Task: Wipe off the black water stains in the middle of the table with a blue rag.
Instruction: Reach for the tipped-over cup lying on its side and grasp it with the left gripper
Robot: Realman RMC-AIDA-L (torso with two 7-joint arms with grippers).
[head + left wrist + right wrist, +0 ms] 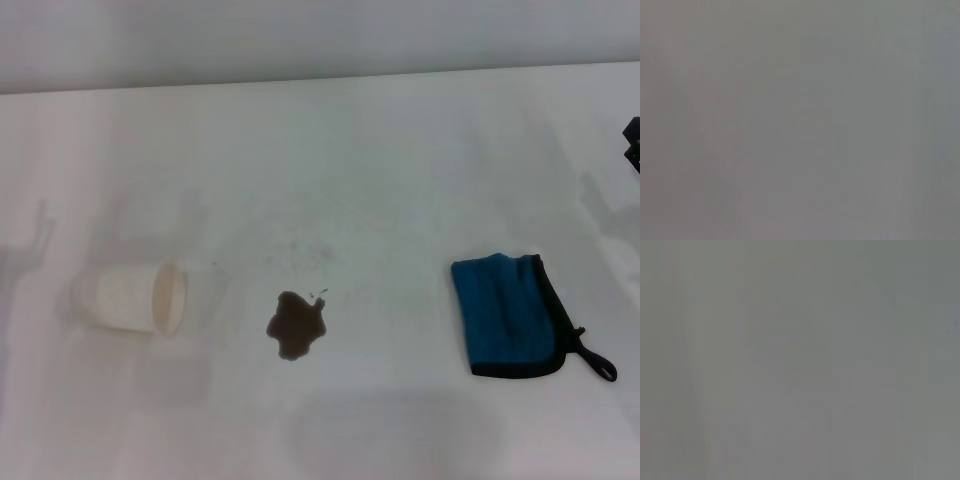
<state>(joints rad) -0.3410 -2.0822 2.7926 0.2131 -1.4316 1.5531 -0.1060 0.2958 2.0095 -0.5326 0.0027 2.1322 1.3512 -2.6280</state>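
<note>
Stain (297,325) sits mid-table (380,160): a dark lobed puddle with a few specks just off its far-right side. Untouched so far.

Rag (505,313) lies flat, well to the right of the stain, folded, with its black loop tag (595,358) trailing off the near-right corner. Nothing is holding it.

A paper cup (133,297) is tipped on its side left of the stain, mouth facing the puddle, close but not touching.

Arms: only a dark bit of the right arm (632,143) shows at the right edge, far side of the table. Can't tell how its fingers stand. Left gripper isn't in view. Both wrist views show blank grey, no help.

Step in hand, as I read it: fetch the rag. Advice:
- You should use the right arm; it's the nearer side.
- Come straight down on the middle of the rag and pinch the top folds, so it lifts as one wad. Avoid the loop tag, or it'll dangle open.
- Carry it low to the stain, press flat, and wipe away from the cup so you don't knock it or drag liquid into it.
- Cover the specks on the far-right side too.
</note>
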